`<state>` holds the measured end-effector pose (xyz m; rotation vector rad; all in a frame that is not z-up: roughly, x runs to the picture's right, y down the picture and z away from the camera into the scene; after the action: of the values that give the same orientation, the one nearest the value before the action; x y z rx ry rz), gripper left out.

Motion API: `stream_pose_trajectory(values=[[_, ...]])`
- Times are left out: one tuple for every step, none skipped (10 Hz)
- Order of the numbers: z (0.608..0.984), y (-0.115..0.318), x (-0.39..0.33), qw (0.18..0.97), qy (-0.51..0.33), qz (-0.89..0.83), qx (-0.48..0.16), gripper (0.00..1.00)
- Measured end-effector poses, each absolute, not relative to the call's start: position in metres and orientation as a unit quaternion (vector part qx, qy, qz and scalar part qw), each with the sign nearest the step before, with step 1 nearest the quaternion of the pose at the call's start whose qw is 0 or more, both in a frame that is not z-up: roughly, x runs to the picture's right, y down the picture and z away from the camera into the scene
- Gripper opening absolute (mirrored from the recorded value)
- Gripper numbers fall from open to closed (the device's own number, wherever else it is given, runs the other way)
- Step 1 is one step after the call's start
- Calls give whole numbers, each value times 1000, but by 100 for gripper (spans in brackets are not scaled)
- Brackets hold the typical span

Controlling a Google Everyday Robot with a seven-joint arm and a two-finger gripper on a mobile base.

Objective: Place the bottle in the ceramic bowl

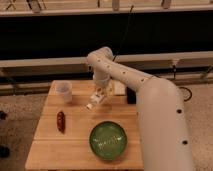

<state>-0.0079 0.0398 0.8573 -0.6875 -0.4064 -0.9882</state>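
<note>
logged the gripper (101,94) low over the back half of the wooden table (75,147), at the end of the white arm (150,100), right against the bottle (94,103). could not tell whether clamped on it or only touching.

found the bottle tilted, lower end slanting toward the front of the table. could not tell which end carried the cap, nor whether the low end rested on the wood. placed it just beside the translucent cup (64,91) and well behind the ceramic bowl (108,141). saw the bowl sitting empty near the front edge, with a reddish-brown item (61,121) lying apart from it on the cup side.

judged the bottle light, small plastic, stiff enough for a firm pinch though likely to give under hard squeezing. judged it smooth and round, so prone to slip or roll if let go on its side. reckoned the best hold across the middle of the body, on the label band, not at the narrow end. judged the bowl hard and glossy, so favoured a low release inside the rim.
</note>
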Motion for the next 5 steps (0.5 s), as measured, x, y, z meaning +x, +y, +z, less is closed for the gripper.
stream_pose_trajectory(values=[[841, 49, -7, 804, -194, -460, -323, 0], [827, 55, -8, 804, -197, -459, -321, 0], [812, 65, -7, 804, -200, -458, -321, 0], [798, 75, -6, 806, -202, -456, -320, 0], [783, 87, -4, 808, -203, -452, -319, 0]])
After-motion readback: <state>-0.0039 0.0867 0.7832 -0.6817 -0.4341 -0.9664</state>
